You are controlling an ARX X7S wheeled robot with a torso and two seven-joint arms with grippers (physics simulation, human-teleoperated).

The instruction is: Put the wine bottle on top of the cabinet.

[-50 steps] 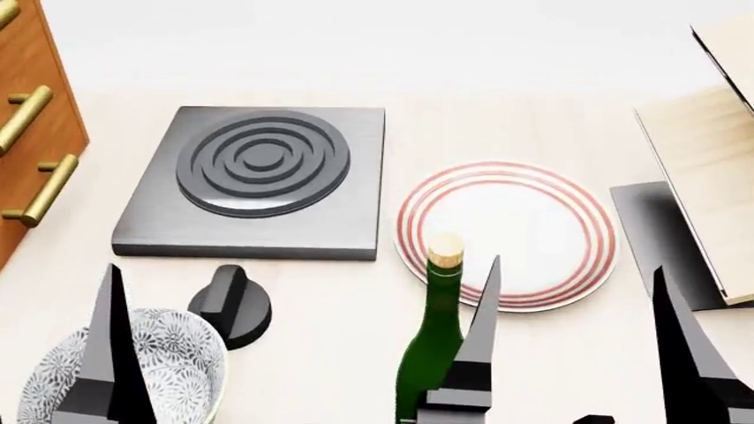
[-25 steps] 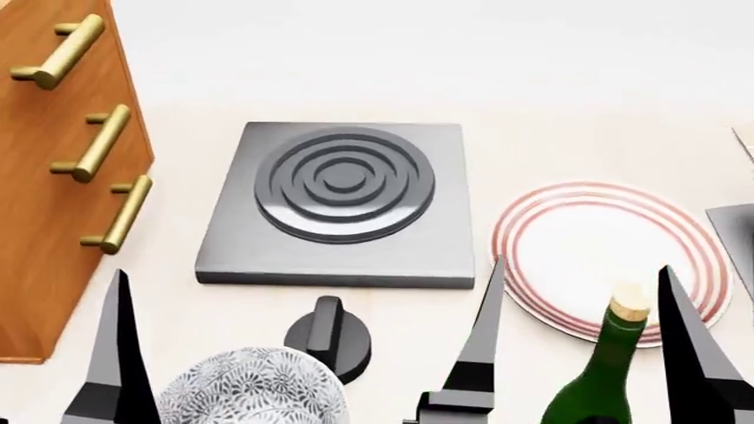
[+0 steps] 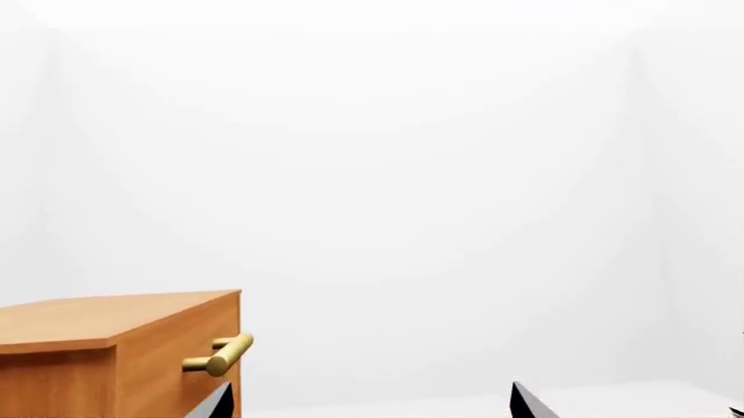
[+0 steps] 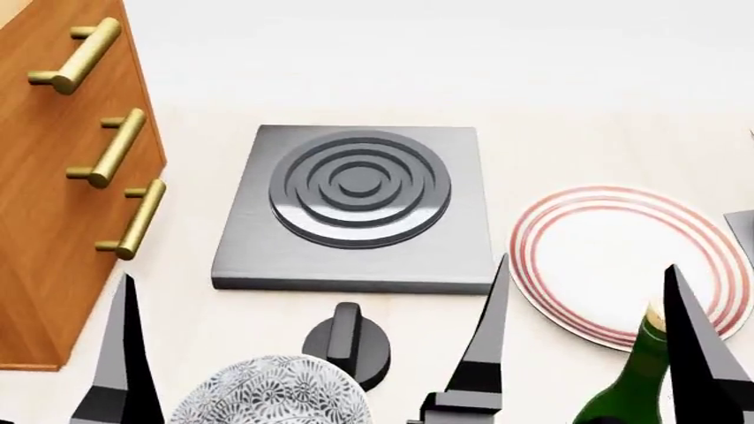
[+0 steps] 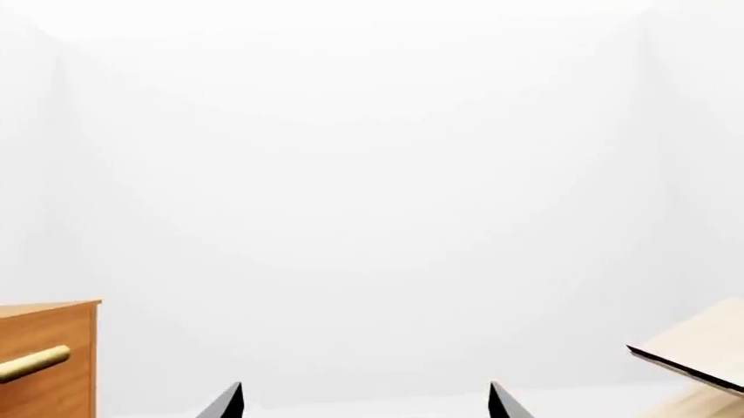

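Note:
The wine bottle (image 4: pixel 633 389), dark green with a tan cork, stands at the bottom right of the head view, its neck partly behind a black finger (image 4: pixel 697 353). It shows between the two fingers of my right gripper (image 4: pixel 589 261), which is open and not gripping it. The right wrist view shows the same open gripper (image 5: pixel 365 397) and no bottle. The reddish-brown cabinet (image 4: pixel 53 194) with brass handles stands at the left; it also shows in the left wrist view (image 3: pixel 117 348) and the right wrist view (image 5: pixel 41 366). My left gripper (image 3: pixel 368 401) is open and empty.
A grey stove plate (image 4: pixel 353 208) with rings lies in the middle, a black knob (image 4: pixel 348 346) in front of it. A patterned bowl (image 4: pixel 271 396) sits at the bottom edge. A red-ringed plate (image 4: pixel 589 256) lies right. The pale rack (image 5: pixel 698 348) is at far right.
The view has swung left: the cabinet has come further in and the rack has slid out right. The bottle went from left of the right gripper's inner finger to between its fingers.

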